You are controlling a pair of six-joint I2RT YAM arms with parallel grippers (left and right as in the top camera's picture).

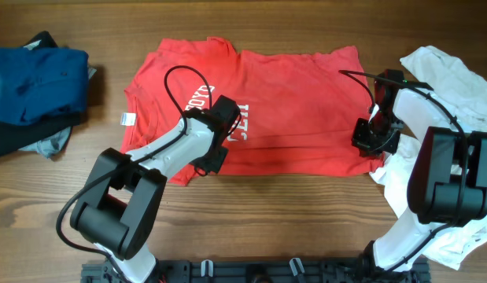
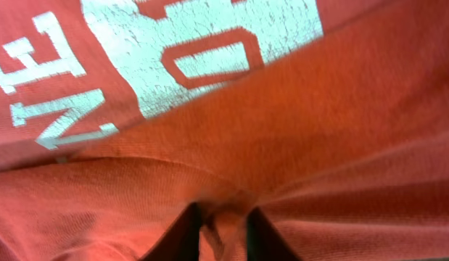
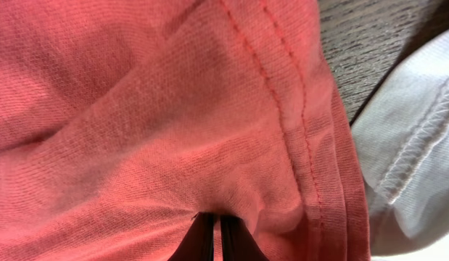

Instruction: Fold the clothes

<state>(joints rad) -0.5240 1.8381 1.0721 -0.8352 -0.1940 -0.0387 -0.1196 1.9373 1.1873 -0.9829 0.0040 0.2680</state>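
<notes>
Overhead first: where does the red T-shirt (image 1: 282,102) lie from each gripper?

Ahead of both. It's spread flat, its long axis running from one gripper across to the other. Both sit on its near edge, the left gripper (image 1: 214,157) under the white lettering, the right gripper (image 1: 370,140) at the hem corner.

Holding anything?

Yes. In the right wrist view the fingers are pinched together with a tuck of red cloth between them; the left fingers are still apart, closing.

So which arm leads?

Neither is nearer, I'd say; the near edge should be carried forward by both together, away from the robot.

Room?

Bare table (image 1: 306,220) behind the grippers and a strip beyond the far edge. The white garment (image 1: 455,86) lies just beside the hem on the right gripper's outer side and could drag along. The blue clothes (image 1: 35,79) are well apart, out past the left gripper.
</notes>
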